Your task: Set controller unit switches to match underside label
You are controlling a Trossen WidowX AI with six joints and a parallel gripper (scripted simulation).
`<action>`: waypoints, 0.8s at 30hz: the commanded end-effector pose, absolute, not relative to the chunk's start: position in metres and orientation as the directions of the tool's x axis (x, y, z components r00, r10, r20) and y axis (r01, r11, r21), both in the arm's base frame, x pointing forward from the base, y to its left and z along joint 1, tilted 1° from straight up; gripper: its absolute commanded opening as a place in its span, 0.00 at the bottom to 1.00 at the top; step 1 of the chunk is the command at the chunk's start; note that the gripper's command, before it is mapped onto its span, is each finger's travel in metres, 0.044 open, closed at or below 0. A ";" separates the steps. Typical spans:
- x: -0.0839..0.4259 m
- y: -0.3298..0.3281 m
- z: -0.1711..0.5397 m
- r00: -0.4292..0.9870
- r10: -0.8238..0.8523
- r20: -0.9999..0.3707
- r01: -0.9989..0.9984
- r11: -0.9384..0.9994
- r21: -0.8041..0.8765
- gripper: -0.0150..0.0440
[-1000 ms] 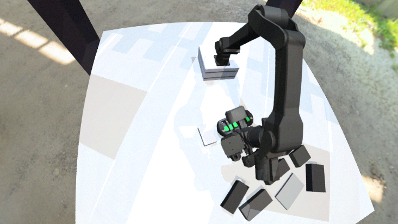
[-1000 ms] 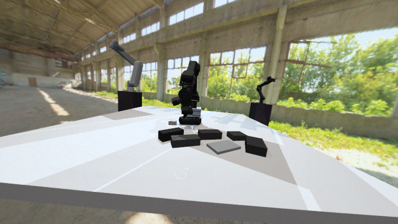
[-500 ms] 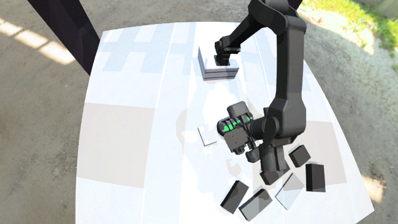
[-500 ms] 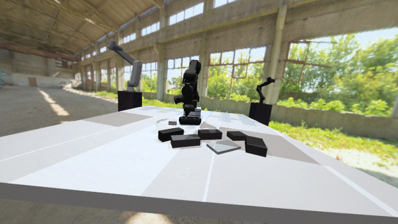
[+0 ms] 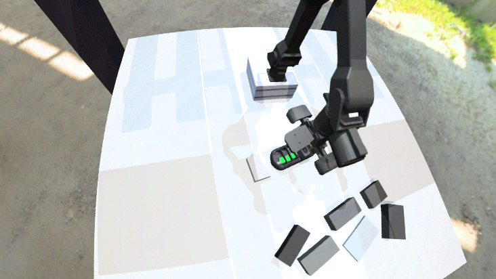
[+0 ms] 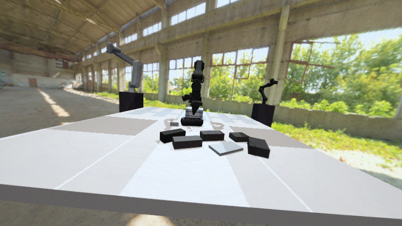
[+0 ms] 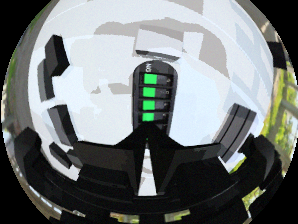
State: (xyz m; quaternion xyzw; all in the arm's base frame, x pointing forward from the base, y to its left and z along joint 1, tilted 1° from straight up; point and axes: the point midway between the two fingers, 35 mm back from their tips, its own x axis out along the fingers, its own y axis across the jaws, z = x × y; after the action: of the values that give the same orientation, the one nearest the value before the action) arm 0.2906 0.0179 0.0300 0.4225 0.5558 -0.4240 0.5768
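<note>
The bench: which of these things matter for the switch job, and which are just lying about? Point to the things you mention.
Part of the job:
- dark grey controller unit (image 5: 277, 162) (image 6: 191, 122) (image 7: 171, 106) with green-ended switches
- shut pincer (image 7: 147, 124), over the unit

Just lying about:
- five dark blocks (image 5: 393, 221) (image 6: 186, 142)
- pale flat plate (image 5: 360, 239) (image 6: 225, 147)
- small pale slab (image 5: 258, 168) (image 6: 174, 124) (image 7: 159, 42)

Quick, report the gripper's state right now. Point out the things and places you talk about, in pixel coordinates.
Gripper (image 5: 307, 152) (image 6: 194, 112) (image 7: 147, 124): closed, holding nothing, its tips over the switch row of the controller unit (image 5: 284, 158) (image 6: 191, 122) (image 7: 154, 95).
</note>
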 end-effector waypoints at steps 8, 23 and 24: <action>0.240 0.035 0.021 0.184 0.048 -0.982 0.942 0.276 0.190 0.25; 0.209 0.042 0.008 0.281 0.096 -0.955 0.916 0.271 0.296 0.25; 0.209 0.042 0.008 0.281 0.096 -0.955 0.916 0.271 0.296 0.25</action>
State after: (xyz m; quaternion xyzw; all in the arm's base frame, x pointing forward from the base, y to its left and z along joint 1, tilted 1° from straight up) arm 0.2119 0.0409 0.0093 0.5000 0.5019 -0.3338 0.6218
